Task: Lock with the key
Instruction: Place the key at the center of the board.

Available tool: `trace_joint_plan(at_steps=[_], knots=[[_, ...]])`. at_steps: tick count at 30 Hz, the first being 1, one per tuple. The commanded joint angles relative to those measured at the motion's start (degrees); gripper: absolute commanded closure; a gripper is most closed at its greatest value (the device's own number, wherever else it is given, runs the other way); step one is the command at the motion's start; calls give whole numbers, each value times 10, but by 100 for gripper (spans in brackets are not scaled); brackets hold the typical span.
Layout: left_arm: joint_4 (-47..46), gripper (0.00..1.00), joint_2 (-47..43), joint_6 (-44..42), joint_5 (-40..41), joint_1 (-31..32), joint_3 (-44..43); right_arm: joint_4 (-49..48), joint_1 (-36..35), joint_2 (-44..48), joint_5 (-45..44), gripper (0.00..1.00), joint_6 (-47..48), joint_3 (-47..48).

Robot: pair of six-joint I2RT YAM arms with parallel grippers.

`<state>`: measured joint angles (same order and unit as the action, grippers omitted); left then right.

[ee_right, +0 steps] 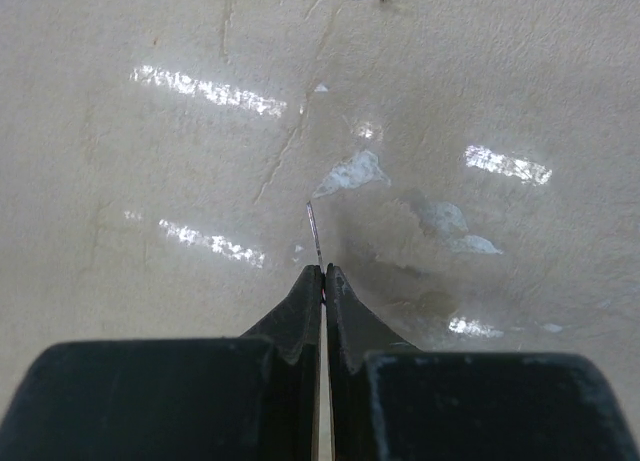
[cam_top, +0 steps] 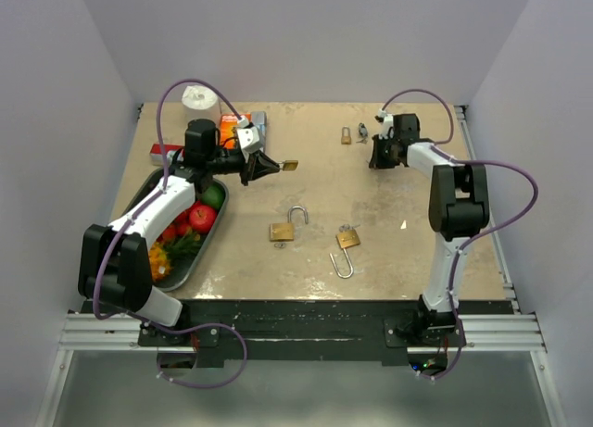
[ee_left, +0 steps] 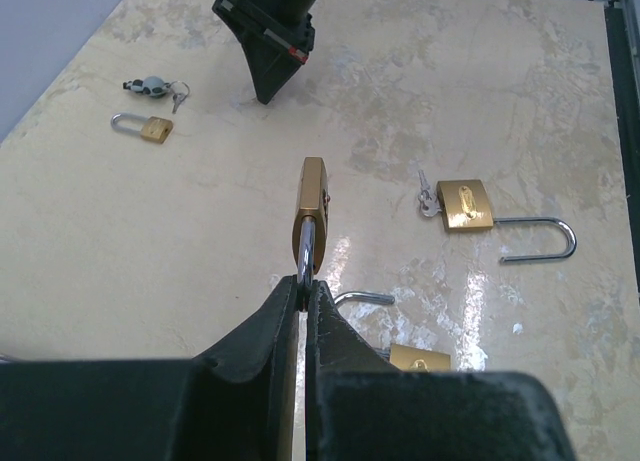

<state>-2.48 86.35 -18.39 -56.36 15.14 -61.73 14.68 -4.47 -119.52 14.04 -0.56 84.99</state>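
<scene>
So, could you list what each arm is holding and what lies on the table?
left tool: shut on a brass padlock, pinched by its shackle
right tool: shut on a thin metal strip, probably the key seen edge-on
loose on table: open padlock, open padlock with keys, small closed padlock
left side: tray of fruit

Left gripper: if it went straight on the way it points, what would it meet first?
The left gripper holds a padlock out front, above the table. The line looks free up to the right gripper, pinching a thin key, just off that line; depth is unclear, so they might pass.
</scene>
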Motion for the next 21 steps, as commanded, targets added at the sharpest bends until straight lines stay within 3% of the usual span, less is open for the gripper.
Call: trace_joint_plan(at_steps=[1,6,7,10,11,14,21], knots=[[-30,100,-13,2,-2,-1,-8,-47,-3,-12,-18,100,-30,32],[-32,100,-13,5,-2,-1,-5,-44,-3,-31,-23,100,-31,50],[-32,100,-13,4,-1,-1,-4,-44,-3,-34,-23,91,-33,51],[-32,100,-10,4,1,-1,-4,-44,-3,-38,-17,82,-33,52],[-31,100,-9,3,1,-1,-4,-44,-3,-38,-15,70,-33,51],[-28,100,-4,7,3,-1,-8,-35,-3,-27,-8,49,-29,51],[83,100,38,76,27,14,-86,-77,-9,87,101,27,47,6]])
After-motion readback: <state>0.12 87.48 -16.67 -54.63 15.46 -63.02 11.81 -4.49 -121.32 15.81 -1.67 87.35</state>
